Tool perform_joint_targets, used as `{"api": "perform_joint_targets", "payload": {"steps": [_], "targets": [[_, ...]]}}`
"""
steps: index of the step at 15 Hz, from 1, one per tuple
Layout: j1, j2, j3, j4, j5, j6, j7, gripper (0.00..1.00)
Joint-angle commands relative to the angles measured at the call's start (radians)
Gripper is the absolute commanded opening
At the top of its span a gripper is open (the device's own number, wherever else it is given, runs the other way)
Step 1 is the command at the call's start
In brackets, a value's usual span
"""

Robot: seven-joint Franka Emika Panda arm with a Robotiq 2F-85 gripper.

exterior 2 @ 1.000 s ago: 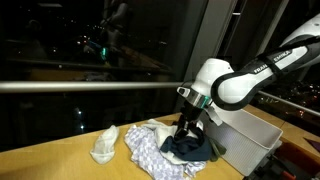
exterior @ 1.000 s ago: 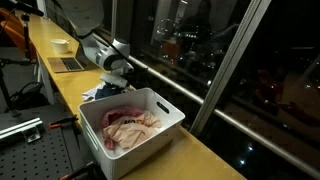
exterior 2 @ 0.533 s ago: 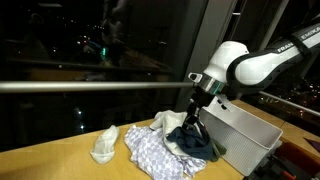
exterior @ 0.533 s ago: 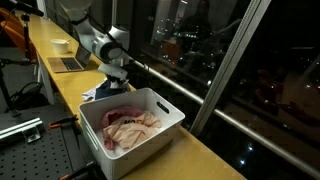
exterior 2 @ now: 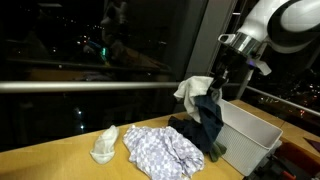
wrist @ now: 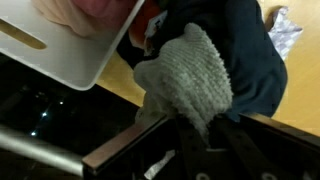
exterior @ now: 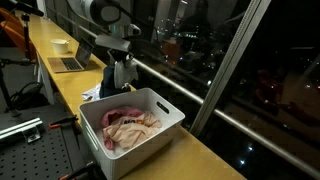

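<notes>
Dark blue garment (exterior 2: pixel 208 120), pale knit cloth (exterior 2: pixel 191 90), hanging in air, seemingly bunched together

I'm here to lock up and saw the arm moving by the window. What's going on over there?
The robot's gripper is shut on a dark blue garment and holds it up over the wooden counter, with a pale knitted cloth bunched in the jaws too. The garment's lower end hangs down near the white bin, which has pink fabric in it. A checked cloth and a small white cloth lie on the counter.
</notes>
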Motion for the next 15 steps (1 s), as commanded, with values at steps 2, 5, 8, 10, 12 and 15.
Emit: {"api": "perform_joint_targets", "payload": {"steps": [2, 5, 8, 10, 12, 15], "targets": [[0.024, -0.247, -0.116, -0.036, 0.030, -0.157, -0.029, 0.03], [0.030, -0.363, -0.195, 0.000, 0.003, -0.281, -0.032, 0.03], [0.027, -0.448, -0.268, 0.067, -0.020, -0.408, -0.055, 0.03], [0.027, -0.471, -0.303, 0.118, -0.035, -0.470, -0.064, 0.03], [0.028, -0.479, -0.329, 0.164, -0.049, -0.512, -0.067, 0.03], [0.029, -0.476, -0.351, 0.217, -0.061, -0.554, -0.071, 0.03]]}}
